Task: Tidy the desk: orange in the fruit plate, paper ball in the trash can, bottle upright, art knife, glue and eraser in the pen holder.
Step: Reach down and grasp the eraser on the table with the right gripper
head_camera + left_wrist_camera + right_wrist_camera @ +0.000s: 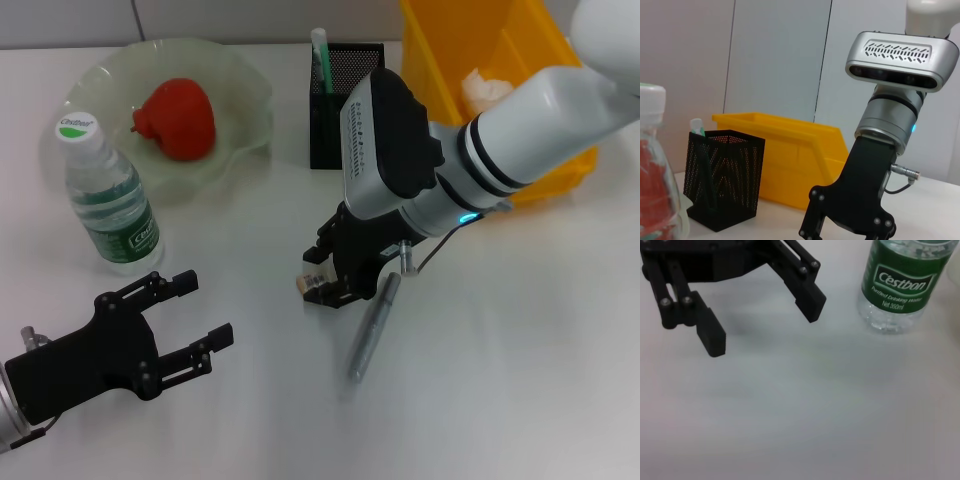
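My right gripper (322, 287) is low over the table's middle, closing on a small pale eraser (307, 284). It also shows in the left wrist view (845, 234), fingertips cut off. A grey art knife (373, 325) lies flat just beside it. My left gripper (195, 312) is open and empty near the front left; it shows in the right wrist view (762, 325). The water bottle (108, 197) stands upright. A red fruit (178, 118) lies in the pale green plate (245, 85). The black mesh pen holder (340, 105) holds a green-white glue stick (321, 55).
A yellow bin (540, 60) at the back right holds a white paper ball (485, 90). The bottle (897, 282) stands close to my left gripper's fingers. The pen holder (722, 177) stands just left of the bin (800, 160).
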### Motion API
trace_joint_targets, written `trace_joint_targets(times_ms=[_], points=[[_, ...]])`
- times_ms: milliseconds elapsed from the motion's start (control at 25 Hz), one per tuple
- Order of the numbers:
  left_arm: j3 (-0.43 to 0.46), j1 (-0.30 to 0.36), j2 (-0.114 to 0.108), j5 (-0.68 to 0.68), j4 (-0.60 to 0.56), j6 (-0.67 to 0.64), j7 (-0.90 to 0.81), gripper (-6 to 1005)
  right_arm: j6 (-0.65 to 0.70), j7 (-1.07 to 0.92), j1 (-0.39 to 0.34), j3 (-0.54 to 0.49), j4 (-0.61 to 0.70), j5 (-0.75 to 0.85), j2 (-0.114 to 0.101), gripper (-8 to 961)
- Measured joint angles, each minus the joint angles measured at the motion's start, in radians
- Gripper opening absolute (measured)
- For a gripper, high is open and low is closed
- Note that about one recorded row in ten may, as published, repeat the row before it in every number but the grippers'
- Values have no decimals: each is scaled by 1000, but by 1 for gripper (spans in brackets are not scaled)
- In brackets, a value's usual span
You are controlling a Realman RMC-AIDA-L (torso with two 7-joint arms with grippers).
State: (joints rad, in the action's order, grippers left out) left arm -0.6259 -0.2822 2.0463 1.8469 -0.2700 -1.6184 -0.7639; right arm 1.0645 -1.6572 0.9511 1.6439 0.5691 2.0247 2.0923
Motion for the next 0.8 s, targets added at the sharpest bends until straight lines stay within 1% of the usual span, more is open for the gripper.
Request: trace_joint_targets(times_ms=[600,800], points=[[-2,0,0,0,0,0,0,781,-9,-2,3,4,-15,-7,0,393],[-2,0,1,0,0,0,0,781,-9,-2,3,6,-16,-8,0,384]])
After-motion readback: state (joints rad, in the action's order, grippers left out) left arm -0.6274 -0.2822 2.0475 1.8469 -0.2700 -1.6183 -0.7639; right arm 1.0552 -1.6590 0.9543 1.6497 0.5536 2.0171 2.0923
